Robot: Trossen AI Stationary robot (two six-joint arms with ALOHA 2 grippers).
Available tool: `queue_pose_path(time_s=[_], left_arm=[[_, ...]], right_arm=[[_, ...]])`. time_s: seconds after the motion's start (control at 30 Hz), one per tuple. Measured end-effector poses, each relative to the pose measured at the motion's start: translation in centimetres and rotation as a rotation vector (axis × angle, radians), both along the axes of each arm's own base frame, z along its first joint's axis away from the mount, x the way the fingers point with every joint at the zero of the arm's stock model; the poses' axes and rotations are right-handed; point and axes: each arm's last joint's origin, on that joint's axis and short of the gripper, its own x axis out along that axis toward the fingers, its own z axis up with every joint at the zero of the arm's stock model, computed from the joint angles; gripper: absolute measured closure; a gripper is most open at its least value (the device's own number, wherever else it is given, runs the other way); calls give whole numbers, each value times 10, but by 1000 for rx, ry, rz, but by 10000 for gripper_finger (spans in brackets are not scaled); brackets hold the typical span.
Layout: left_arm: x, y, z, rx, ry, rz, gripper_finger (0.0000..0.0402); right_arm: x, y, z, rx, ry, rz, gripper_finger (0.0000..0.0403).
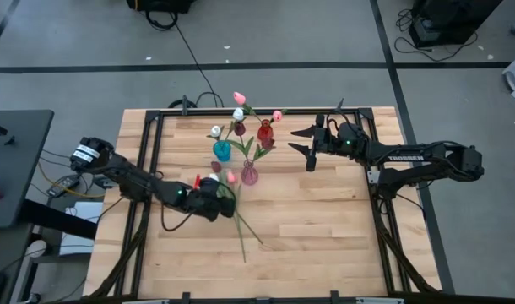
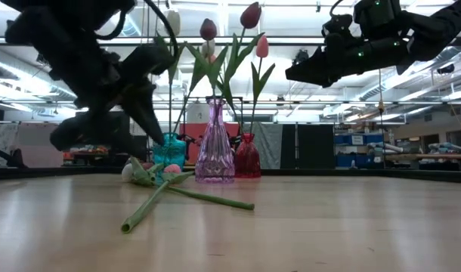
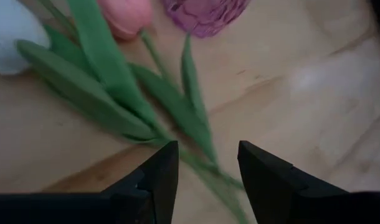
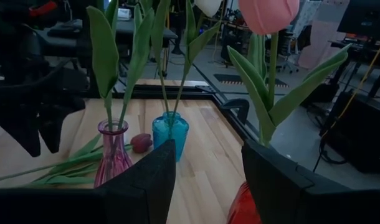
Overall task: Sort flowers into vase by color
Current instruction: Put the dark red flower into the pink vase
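1. Several flowers (image 1: 237, 207) lie flat on the surface (image 1: 325, 228), loose, with their heads just beside the purple vase (image 1: 250, 175). You see a pink bud (image 3: 124, 15) and a white bud (image 3: 6, 28) ahead of the fingers of the left gripper (image 3: 202, 171). Other tulips already stand in the purple, blue (image 1: 222, 151) and red (image 1: 265, 133) vases.
2. I judge these flowers are very light, and the thin stems (image 3: 205, 165) will bend easily. The leaves are soft and smooth, so they may slip. You should take the stem below the leaves, not the bud, and close gently.
3. The left gripper hangs low over the stems with its fingers moderately apart and nothing between them. One stem runs through the gap under the tips.
4. The right gripper (image 1: 308, 143) waits raised, just beside the red vase, with fingers wide and empty.
5. The left wrist view shows you the stem line between the fingers, which the high view hides under the arm. The low view shows that the stems (image 2: 166, 198) cross each other on the surface, so you may lift two together. The right wrist view shows a dark red bud (image 4: 141, 142) lying between the purple and blue vases.
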Motion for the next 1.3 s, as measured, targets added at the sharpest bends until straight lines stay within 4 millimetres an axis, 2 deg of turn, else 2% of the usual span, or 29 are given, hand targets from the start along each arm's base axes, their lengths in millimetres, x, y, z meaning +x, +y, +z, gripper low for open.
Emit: queue_pose_path(time_s=[0.1, 0.3, 0.73, 0.9, 1.07, 1.3], left_arm=[[2, 5, -2, -65, -7, 62, 229], [7, 13, -7, -104, 10, 81, 229], [2, 37, -28, -155, 61, 122, 238], [1, 40, -31, -116, 79, 96, 288], [0, 39, -32, -50, 105, 42, 381], [-2, 34, -29, -7, 123, -15, 390]], right_arm=[[0, 1, 0, -1, -3, 5, 209], [1, 1, 0, -4, -2, 7, 209], [1, 2, 1, -10, -8, 12, 209], [1, 2, 1, -13, -7, 12, 209], [1, 2, 1, -14, -7, 12, 209], [1, 2, 1, -13, -6, 12, 209]])
